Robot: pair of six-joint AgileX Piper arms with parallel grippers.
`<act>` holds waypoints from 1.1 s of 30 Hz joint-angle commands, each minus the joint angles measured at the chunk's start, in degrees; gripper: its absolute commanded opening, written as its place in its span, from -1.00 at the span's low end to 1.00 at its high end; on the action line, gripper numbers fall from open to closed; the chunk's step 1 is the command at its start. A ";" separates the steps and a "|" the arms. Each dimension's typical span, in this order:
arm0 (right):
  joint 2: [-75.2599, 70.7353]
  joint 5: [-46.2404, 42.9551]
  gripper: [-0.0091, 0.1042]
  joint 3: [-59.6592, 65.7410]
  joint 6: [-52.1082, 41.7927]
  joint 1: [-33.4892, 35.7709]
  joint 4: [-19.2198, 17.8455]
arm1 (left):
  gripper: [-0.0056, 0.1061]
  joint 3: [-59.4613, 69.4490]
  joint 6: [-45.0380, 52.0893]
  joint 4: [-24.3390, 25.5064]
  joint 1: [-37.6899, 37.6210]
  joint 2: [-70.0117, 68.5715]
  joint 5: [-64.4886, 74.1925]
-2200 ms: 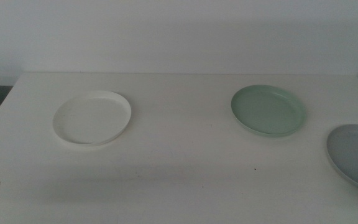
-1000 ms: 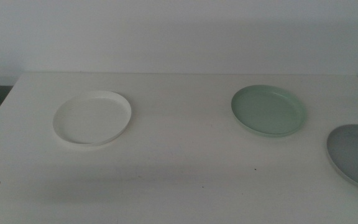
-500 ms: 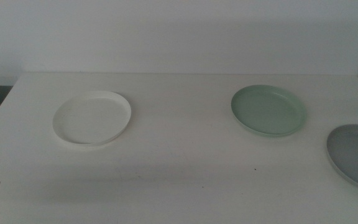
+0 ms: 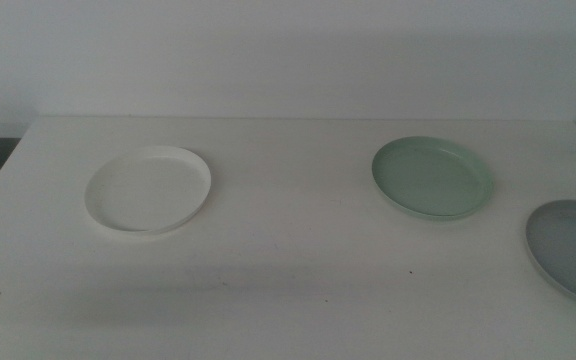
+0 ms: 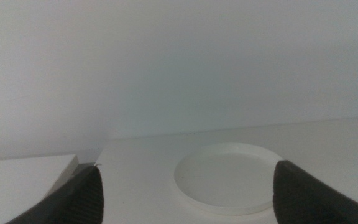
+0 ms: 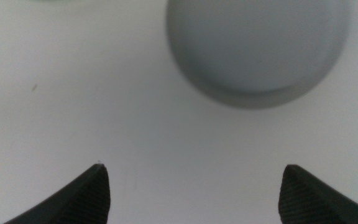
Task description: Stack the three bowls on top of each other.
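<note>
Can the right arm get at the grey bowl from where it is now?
Probably yes: the right gripper hangs open above bare table, the grey bowl just ahead of its fingers, nothing between.

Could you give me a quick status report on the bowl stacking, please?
Left gripper open, facing white bowl. Right gripper open, above table near grey bowl. Green bowl apart; nothing stacked, nothing between them.

White bowl point(image 4: 149, 189), mint bowl point(image 4: 432, 177), grey bowl point(image 4: 571, 250) lie apart on the table point(image 4: 288, 290).

White table point(image 4: 288, 290), plain pale wall point(image 4: 288, 50) behind, dim light
</note>
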 commanded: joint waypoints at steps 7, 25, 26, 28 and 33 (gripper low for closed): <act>11.19 -0.49 0.47 -7.79 -4.20 -12.82 1.04 | 0.78 -0.02 -0.08 0.00 -0.19 -0.15 -0.89; 35.91 -19.59 0.22 -8.93 -10.91 -24.57 0.34 | 0.78 -0.02 -0.08 0.00 -0.19 -0.15 -0.89; 37.11 -20.03 0.22 -8.93 -10.92 -24.57 0.34 | 0.78 -0.02 -0.08 0.00 -0.19 -0.15 -0.89; 39.04 -21.01 0.22 -8.93 -11.02 -24.57 0.10 | 0.78 -0.02 -0.08 0.00 -0.19 -0.15 -0.89; 42.90 -23.93 0.16 -8.93 -11.02 -24.57 -0.02 | 0.78 -0.02 -0.08 0.00 -0.19 -0.15 -0.89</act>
